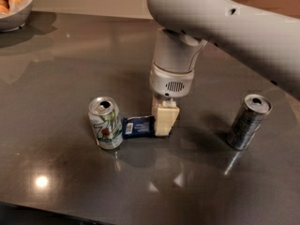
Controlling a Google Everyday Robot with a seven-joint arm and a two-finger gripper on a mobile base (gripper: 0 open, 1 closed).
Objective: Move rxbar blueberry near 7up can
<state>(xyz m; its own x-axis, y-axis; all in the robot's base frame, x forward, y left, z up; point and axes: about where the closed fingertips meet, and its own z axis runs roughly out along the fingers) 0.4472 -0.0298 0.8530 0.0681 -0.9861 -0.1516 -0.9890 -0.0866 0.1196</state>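
Dim; glare, maybe overhead, before hand [164, 123]
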